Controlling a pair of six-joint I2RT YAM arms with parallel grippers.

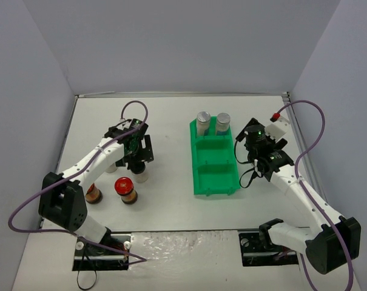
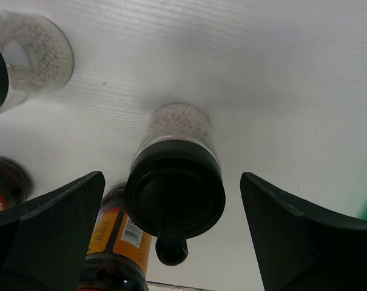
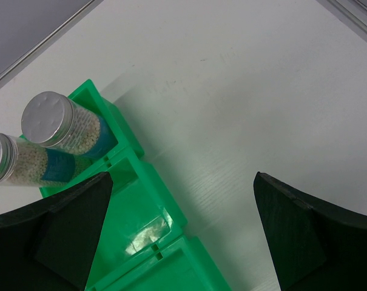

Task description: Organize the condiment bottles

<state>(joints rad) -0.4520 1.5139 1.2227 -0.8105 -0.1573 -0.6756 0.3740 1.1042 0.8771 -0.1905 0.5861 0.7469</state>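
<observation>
Left hand [image 2: 172, 177] points down, fingers apart astride a black-lidded jar [image 2: 175, 197], seemingly not touching.

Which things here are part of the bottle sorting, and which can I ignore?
Job: two silver-lid jars in the green tray; two black-lid jars; two red-lid jars.
Ignore: purple cables; grey walls.

White arms [image 1: 93, 159], black joints [image 1: 65, 205], purple cables [image 1: 307, 102]

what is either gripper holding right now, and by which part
Nothing held: left gripper open around a black-lidded jar, not touching; right gripper open, empty.
</observation>
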